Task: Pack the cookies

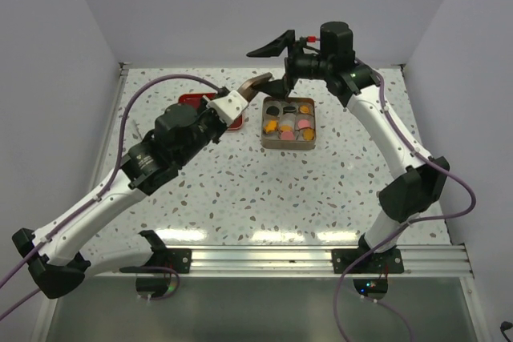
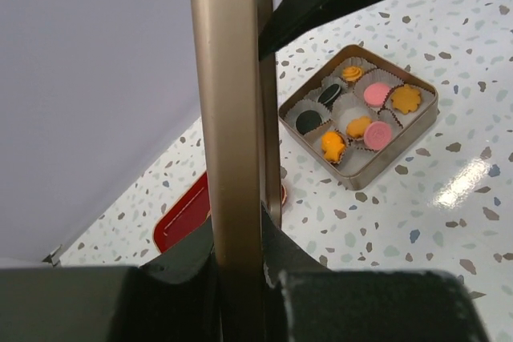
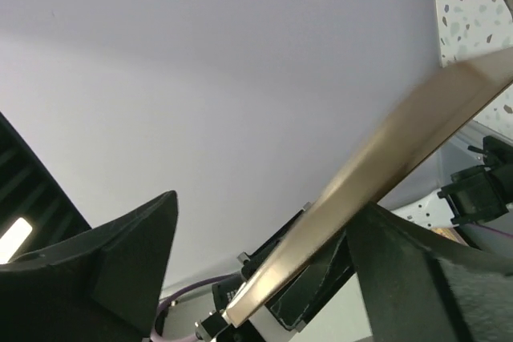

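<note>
My left tool [image 1: 247,92] pinches the gold lid [image 1: 255,84] on edge above the tabletop [image 1: 240,190]. My right tool [image 1: 276,62] hangs spread at the lid's far end, and I cannot tell whether it touches. The cookies [image 1: 288,122] sit in the open tin [image 1: 265,140], just right of the lid and below it. I judge the lid must tip flat and shift right to cover them, and the left arm is the one carrying it.

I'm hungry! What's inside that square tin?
Cookies sit in white paper cups: orange, pink and black ones. Whatever lies under the cups is hidden.
</note>
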You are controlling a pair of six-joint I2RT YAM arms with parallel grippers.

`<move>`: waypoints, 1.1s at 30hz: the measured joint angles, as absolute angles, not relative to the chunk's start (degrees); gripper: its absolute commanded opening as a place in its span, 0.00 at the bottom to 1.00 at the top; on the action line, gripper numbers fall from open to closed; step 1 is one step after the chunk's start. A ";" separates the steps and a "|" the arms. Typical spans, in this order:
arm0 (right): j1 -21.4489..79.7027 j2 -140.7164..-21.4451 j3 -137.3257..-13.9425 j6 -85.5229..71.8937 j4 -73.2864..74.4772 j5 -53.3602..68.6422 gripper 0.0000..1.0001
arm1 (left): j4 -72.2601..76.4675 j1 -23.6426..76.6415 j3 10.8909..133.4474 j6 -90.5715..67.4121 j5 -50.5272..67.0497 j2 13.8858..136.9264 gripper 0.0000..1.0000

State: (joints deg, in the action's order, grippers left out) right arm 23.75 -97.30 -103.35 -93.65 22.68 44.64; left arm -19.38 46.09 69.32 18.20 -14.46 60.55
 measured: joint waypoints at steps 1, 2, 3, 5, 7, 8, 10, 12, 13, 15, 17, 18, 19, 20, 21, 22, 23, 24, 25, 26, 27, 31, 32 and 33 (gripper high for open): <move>23.90 -97.69 -104.29 -93.30 23.31 44.88 0.78 | -19.40 46.46 69.32 19.07 -14.85 60.86 0.00; 24.01 -97.91 -104.99 -92.95 23.70 45.10 0.72 | -19.33 46.83 69.32 19.77 -15.42 61.19 0.00; 24.10 -98.00 -105.34 -92.58 24.18 45.25 0.63 | -19.25 47.13 69.32 20.58 -15.99 61.43 0.00; 24.21 -98.00 -105.45 -92.01 25.21 45.82 0.54 | -18.83 47.59 69.34 21.61 -17.12 61.76 0.00; 24.40 -98.00 -105.38 -91.68 25.98 46.06 0.42 | -18.55 48.12 69.52 22.31 -18.15 61.91 0.00; 24.49 -98.00 -105.25 -91.74 26.17 46.09 0.37 | -18.37 48.29 69.67 22.68 -18.59 62.02 0.00; 24.67 -97.73 -104.42 -91.61 26.04 46.09 0.26 | -18.13 48.66 70.08 23.68 -19.66 62.35 0.00; 24.56 -97.30 -103.31 -92.14 25.71 46.02 0.15 | -18.72 49.04 70.30 25.30 -20.69 62.85 0.00; 24.34 -97.06 -102.67 -92.33 25.65 45.93 0.12 | -18.96 49.32 70.30 26.30 -21.28 63.29 0.00; 23.86 -96.68 -101.54 -93.43 26.06 45.82 0.06 | -19.20 50.00 70.30 28.49 -22.48 64.18 0.01; 23.40 -96.47 -100.40 -94.35 26.11 45.87 0.02 | -19.18 50.57 70.30 30.39 -24.32 65.17 0.13; 23.29 -96.36 -99.83 -94.56 25.78 45.78 0.00 | -19.16 50.76 70.30 30.94 -25.30 65.56 0.25; 23.22 -96.33 -99.50 -94.72 25.52 45.76 0.00 | -19.16 50.85 70.30 31.31 -26.24 65.89 0.29; 23.24 -96.23 -99.13 -94.54 25.23 46.13 0.00 | -18.96 50.96 70.30 31.38 -27.53 66.28 0.34; 23.51 -96.09 -98.80 -94.45 24.80 46.09 0.00 | -18.41 50.96 70.30 31.35 -28.38 66.70 0.43; 23.90 -95.94 -98.56 -94.39 24.34 46.11 0.00 | -17.98 50.96 70.30 31.62 -29.32 67.05 0.46; 24.25 -95.81 -98.30 -94.35 23.70 46.04 0.00 | -17.76 51.00 70.30 31.70 -30.15 67.33 0.50; 24.49 -95.66 -98.10 -94.30 23.14 46.02 0.00 | -17.72 51.07 70.30 31.79 -30.76 67.44 0.52; 24.64 -95.61 -98.06 -94.28 22.68 46.04 0.00 | -17.65 51.16 70.30 32.10 -31.44 67.51 0.55; 24.64 -95.61 -98.04 -94.28 22.22 46.06 0.00 | -17.63 51.16 70.30 32.25 -32.05 67.55 0.62; 24.64 -95.61 -98.04 -94.28 21.80 46.09 0.00 | -17.58 51.18 70.30 32.51 -32.62 67.55 0.65; 24.34 -95.61 -98.13 -94.24 20.84 46.26 0.00 | -17.43 51.16 70.30 32.91 -35.59 67.66 0.86; 24.21 -95.61 -98.15 -93.84 20.86 46.37 0.00 | -17.52 51.16 70.30 32.71 -36.47 67.72 0.91; 23.86 -95.64 -98.37 -93.12 21.28 46.63 0.00 | -17.78 51.16 70.43 32.60 -37.26 67.85 0.97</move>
